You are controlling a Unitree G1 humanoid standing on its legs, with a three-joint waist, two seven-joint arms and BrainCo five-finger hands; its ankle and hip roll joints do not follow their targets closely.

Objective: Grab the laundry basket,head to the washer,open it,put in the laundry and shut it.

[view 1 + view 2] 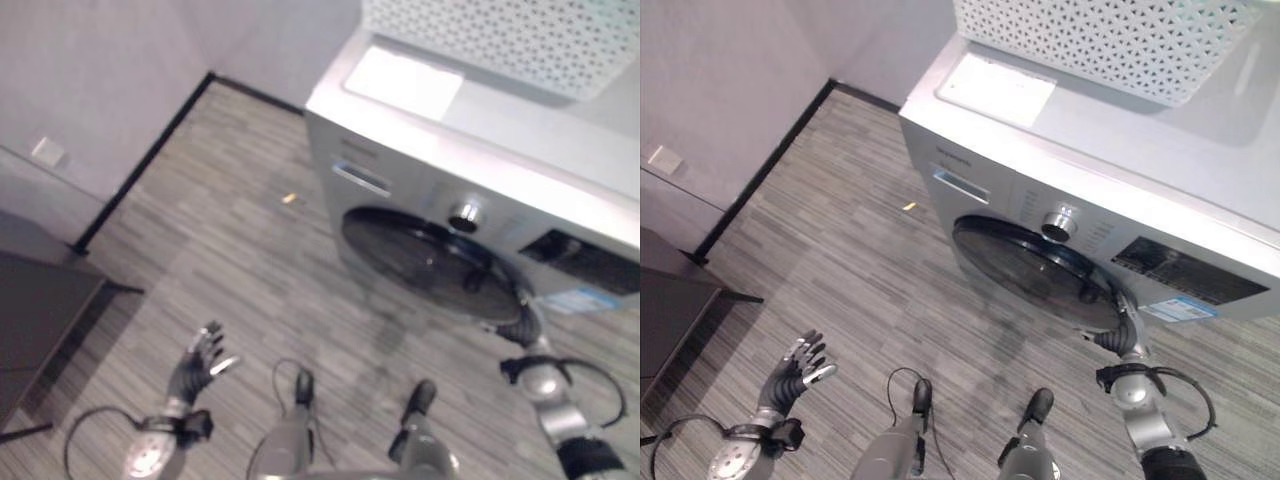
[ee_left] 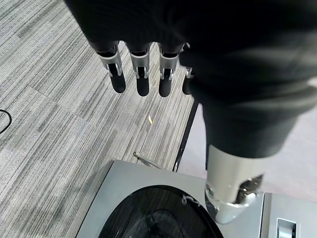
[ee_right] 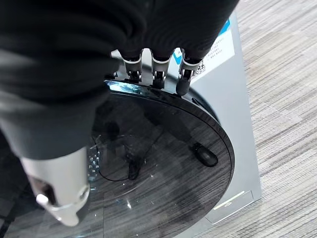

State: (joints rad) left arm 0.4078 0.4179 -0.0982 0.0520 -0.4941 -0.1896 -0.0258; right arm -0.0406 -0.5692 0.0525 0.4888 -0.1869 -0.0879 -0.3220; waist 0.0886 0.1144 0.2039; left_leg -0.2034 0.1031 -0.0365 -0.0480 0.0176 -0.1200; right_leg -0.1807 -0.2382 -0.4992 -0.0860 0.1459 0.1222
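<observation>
The silver washer (image 1: 1060, 140) stands ahead on my right, its dark round door (image 1: 1030, 265) facing me. A white perforated laundry basket (image 1: 1100, 40) sits on top of it. My right hand (image 1: 1122, 338) reaches up to the door's right rim; in the right wrist view its straight fingers (image 3: 158, 67) rest against the rim of the door (image 3: 163, 148), thumb apart. My left hand (image 1: 195, 365) hangs open above the floor at lower left, its fingers (image 2: 141, 74) spread and holding nothing.
A white sheet (image 1: 995, 88) lies on the washer's top beside the basket. A dark table (image 1: 40, 310) stands at the left, near the wall with its black baseboard (image 1: 150, 150). A small yellow scrap (image 1: 289, 198) lies on the grey plank floor.
</observation>
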